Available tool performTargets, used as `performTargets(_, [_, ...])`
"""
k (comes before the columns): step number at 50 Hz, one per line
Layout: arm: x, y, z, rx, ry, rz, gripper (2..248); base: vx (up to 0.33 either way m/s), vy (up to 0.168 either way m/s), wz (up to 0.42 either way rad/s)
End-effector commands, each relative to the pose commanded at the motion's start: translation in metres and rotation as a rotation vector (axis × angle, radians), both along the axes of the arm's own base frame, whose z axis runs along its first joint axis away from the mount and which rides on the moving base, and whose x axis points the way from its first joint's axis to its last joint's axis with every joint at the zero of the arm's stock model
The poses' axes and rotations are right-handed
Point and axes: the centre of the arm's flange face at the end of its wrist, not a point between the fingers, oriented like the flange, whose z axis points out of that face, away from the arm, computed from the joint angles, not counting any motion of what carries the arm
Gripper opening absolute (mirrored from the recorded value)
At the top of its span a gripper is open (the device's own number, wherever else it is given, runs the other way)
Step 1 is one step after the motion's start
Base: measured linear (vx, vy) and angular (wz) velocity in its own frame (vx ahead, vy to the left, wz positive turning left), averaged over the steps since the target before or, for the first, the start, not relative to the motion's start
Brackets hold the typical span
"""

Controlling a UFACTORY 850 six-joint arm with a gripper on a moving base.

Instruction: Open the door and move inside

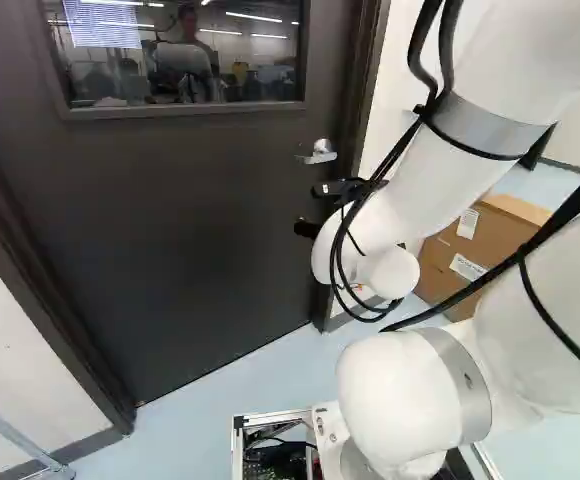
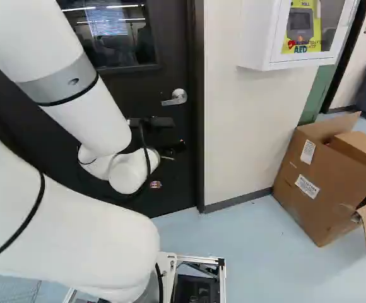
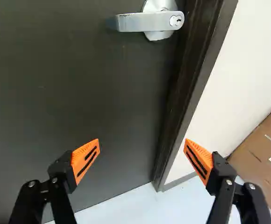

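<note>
A dark door point(image 1: 190, 240) stands shut in its frame ahead of the arm, with a window in its upper part. Its silver lever handle point(image 1: 320, 153) sits near the door's edge, on the side of the arm. My gripper point(image 1: 315, 208) is just below the handle in the left base view, partly hidden by the wrist. In the wrist view the gripper point(image 3: 142, 151) has its orange-padded fingers wide apart, nothing between them; the handle point(image 3: 149, 21) lies ahead of the fingers, untouched.
The dark door frame point(image 2: 199, 113) meets a white wall point(image 2: 246, 132) bearing a white AED cabinet point(image 2: 265, 38). An open cardboard box point(image 2: 322, 183) stands on the floor by that wall. A metal stand foot point(image 1: 30, 450) is at the left of the left base view.
</note>
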Motion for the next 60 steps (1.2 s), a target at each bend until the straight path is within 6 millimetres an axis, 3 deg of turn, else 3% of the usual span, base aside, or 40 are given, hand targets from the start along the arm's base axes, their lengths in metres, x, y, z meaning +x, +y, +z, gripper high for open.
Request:
performTargets(33, [0.011,0.000,0.002,0.000,0.003,0.000,247,0.000,0.000,0.000])
performTargets(60, [0.029,0.000,0.026,0.000,-0.063,0.000,247,0.000,0.000,0.000])
